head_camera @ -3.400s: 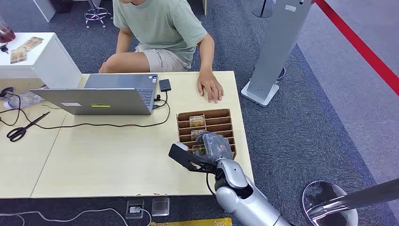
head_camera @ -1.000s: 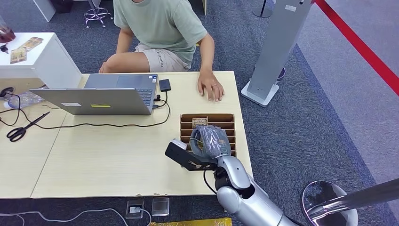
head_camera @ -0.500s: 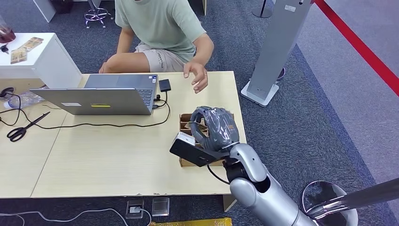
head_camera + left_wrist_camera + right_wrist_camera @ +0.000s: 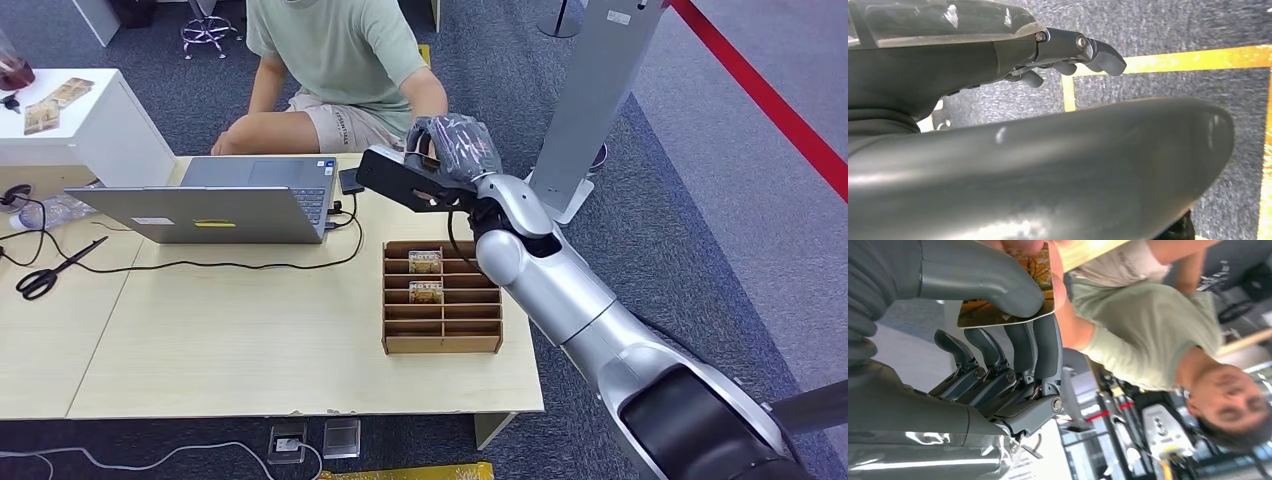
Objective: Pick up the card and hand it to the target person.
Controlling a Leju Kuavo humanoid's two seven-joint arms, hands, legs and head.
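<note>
Overhead, the right hand (image 4: 452,148) is raised beyond the table (image 4: 250,330), at the person (image 4: 340,60). Right wrist view — thumb and fingers (image 4: 1038,345) clamp the card (image 4: 1013,295); the person's fingers touch it. Left wrist view — left hand (image 4: 1068,55) hangs, fingers loosely curled, holding nothing.

The right hand (image 4: 452,147) is raised above the table (image 4: 250,330), meeting the person's hand (image 4: 424,146).

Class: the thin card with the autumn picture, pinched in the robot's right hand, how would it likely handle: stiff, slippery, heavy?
The thin autumn-print card stays flat while the right hand pinches it, so probably stiff. Its glossy face suggests it may slip. A thumb-and-finger pinch carries it, so likely light.
</note>
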